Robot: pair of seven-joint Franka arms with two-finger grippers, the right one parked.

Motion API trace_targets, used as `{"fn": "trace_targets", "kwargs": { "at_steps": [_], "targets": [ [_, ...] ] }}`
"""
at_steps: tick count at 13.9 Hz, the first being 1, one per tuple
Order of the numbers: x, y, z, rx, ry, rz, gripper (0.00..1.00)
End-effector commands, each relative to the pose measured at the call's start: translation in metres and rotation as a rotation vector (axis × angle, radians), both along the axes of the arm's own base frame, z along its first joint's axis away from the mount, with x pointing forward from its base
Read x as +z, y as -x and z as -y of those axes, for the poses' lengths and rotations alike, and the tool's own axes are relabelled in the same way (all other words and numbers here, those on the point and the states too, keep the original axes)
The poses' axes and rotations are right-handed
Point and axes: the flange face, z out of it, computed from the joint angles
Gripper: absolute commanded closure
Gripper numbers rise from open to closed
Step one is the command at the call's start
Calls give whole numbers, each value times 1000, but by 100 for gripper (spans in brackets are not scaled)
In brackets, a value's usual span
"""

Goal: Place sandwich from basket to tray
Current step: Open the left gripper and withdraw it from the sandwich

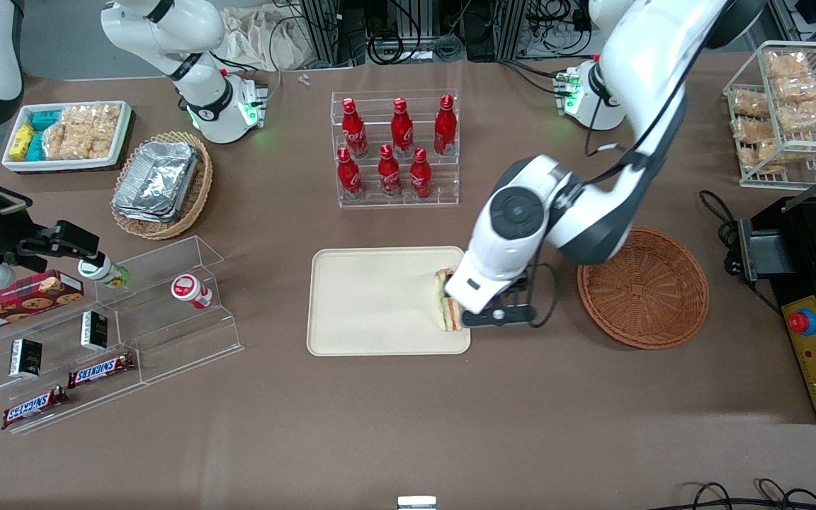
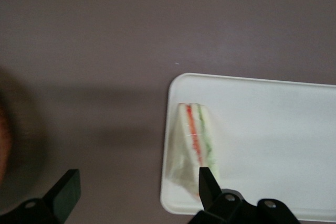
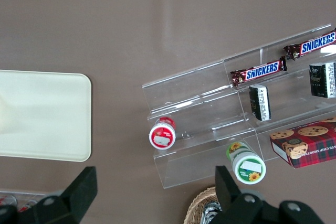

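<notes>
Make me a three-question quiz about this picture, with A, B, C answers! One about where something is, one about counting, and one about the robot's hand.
1. Where is the sandwich?
A. in the basket
B. on the tray
C. on the bare table

2. How many red bottles stand in the clear rack?
A. four
B. six
C. eight

3. The hand is:
A. open
B. shut on the sandwich
C. shut on a bottle

Answers: 1 B, it lies at the tray's edge nearest the basket. 2 B, two rows of three. 3 A, the fingers are spread wide above the sandwich.
</notes>
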Motion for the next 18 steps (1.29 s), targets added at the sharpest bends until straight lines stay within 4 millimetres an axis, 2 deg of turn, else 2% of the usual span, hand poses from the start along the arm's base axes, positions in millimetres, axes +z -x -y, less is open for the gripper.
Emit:
{"fn": "trace_targets", "kwargs": {
  "at_steps": [1,2,4,6,7,9,14,16,18],
  "targets": [
    [51,4,-48,70,-67,-1,0],
    [60,4,-58,89,-78,1,0],
    [84,-6,-94,142,-69,24,0],
    [106,-1,-102,151,-60,46,0],
    [110,-2,-118,163,-69,34,0],
    [118,6,-135,140,-71,20,0],
    [140,16,-240,109,0,-2,0],
    [140,25,-274,90,0,-11,0],
    [141,25,-303,62,-1,-14,0]
  ]
}}
